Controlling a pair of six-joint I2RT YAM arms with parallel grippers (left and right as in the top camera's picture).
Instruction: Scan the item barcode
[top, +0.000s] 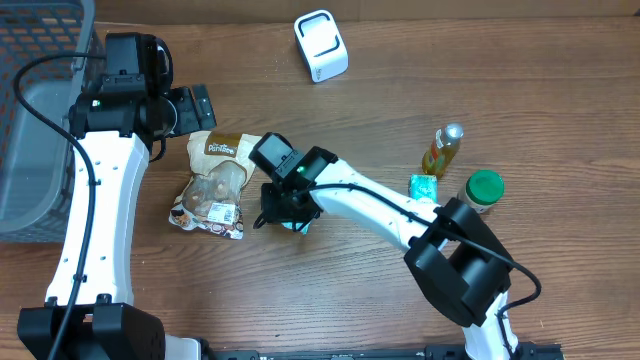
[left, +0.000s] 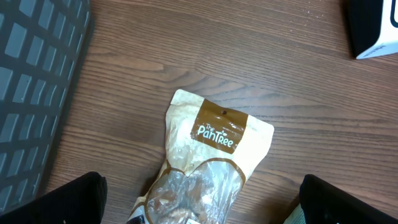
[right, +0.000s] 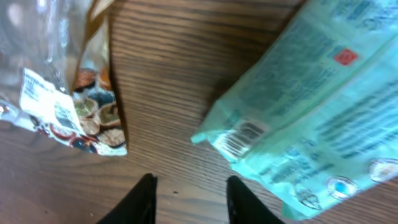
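Note:
A teal wipes packet (right: 311, 106) lies on the wood with its barcode (right: 239, 138) facing up; from overhead only its edge (top: 297, 225) shows under the right arm. My right gripper (right: 191, 180) stands open just left of the packet, with bare table between its fingers (right: 144, 199). A Pantree snack bag (top: 214, 185) lies flat in the middle left. My left gripper (left: 202, 208) hovers wide open over the bag's upper part (left: 214, 134), fingers apart on both sides and not touching it. The white scanner (top: 321, 45) stands at the back centre.
A grey basket (top: 40, 120) fills the left edge. At the right stand an oil bottle (top: 443, 150), a green-lidded jar (top: 484, 190) and a small teal box (top: 424, 186). The right arm (top: 380, 205) stretches across the table's middle.

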